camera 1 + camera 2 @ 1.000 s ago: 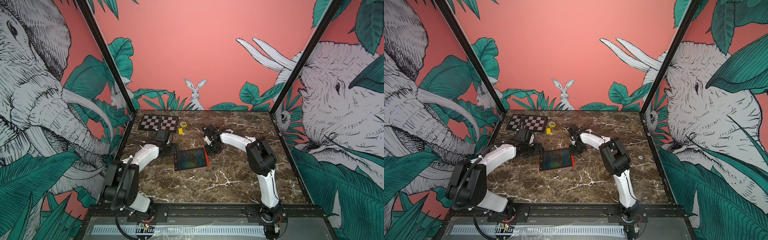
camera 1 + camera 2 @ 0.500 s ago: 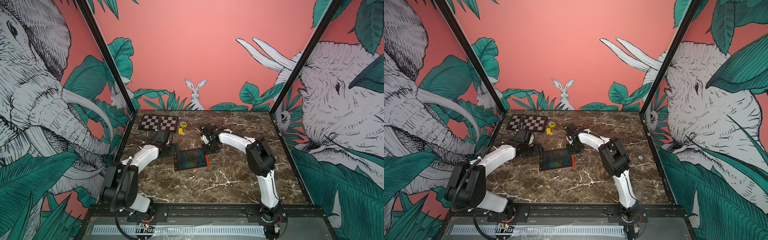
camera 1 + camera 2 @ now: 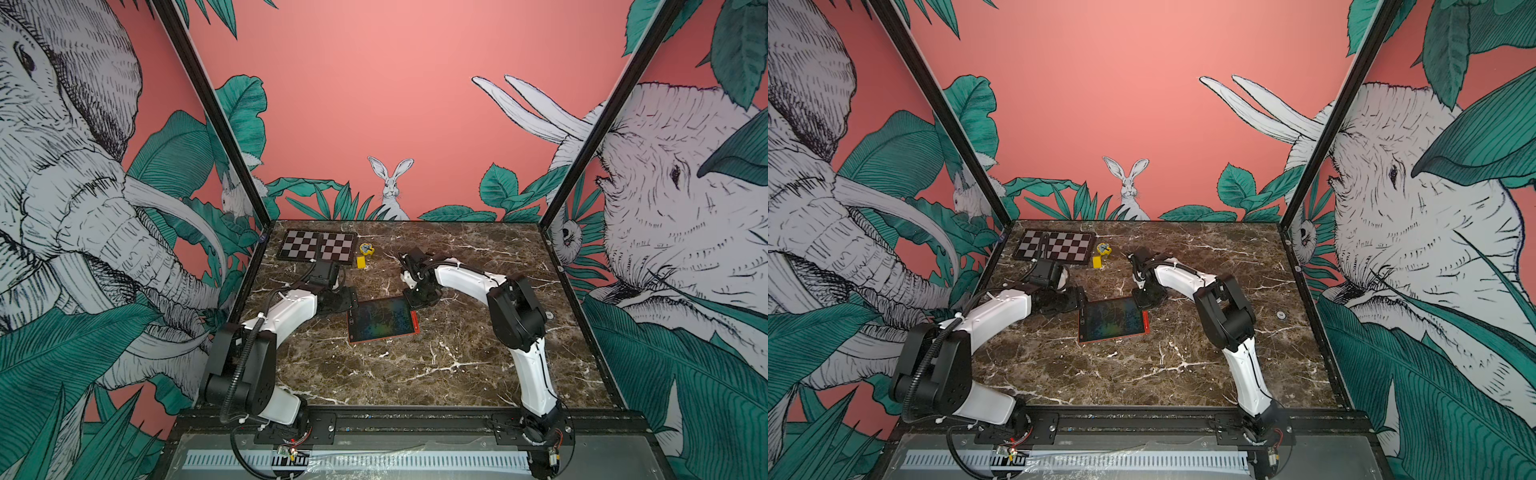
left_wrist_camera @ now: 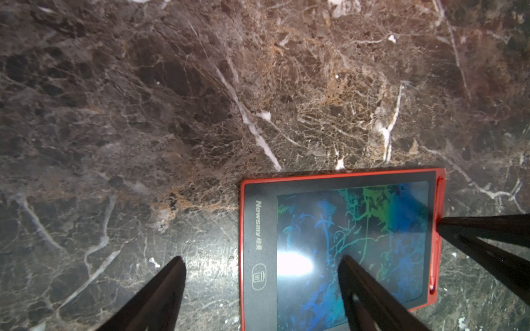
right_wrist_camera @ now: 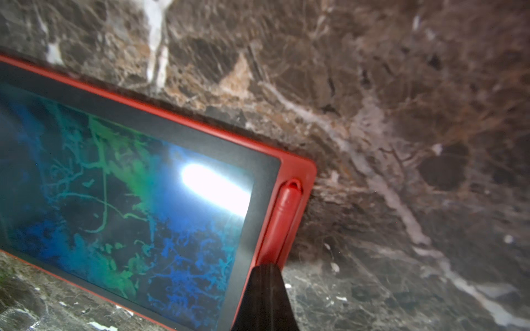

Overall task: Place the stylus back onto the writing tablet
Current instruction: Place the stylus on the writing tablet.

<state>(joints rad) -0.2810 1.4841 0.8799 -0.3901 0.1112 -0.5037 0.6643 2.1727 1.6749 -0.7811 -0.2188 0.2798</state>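
**A:** Top views first, both of them: a brown, white-veined marble table (image 3: 436,365), and near its middle the flat, orange-red-framed writing tablet (image 3: 380,320) with its dark scribbled screen. Where's the pen?

**B:** Seated, by the look of it. The thin red-orange plastic stylus (image 5: 286,217) lies in the groove along the tablet's short edge, on the right arm's side.

**A:** And the tools?

**B:** The left gripper (image 4: 262,258) stands spread and empty, one finger over the screen and one over bare marble. The right gripper (image 5: 265,269) is pressed together, its tip touching the stylus.

**A:** How would that stick handle?

**B:** Light, stiff and smooth, I'd judge, and prone to roll or spring out. Pinch it mid-shaft across its width, or simply press from above.

**A:** Anything changed over the last second?

**B:** The tablet hasn't moved. The right wrist has edged slightly toward the left arm's side. The left arm looks the same.
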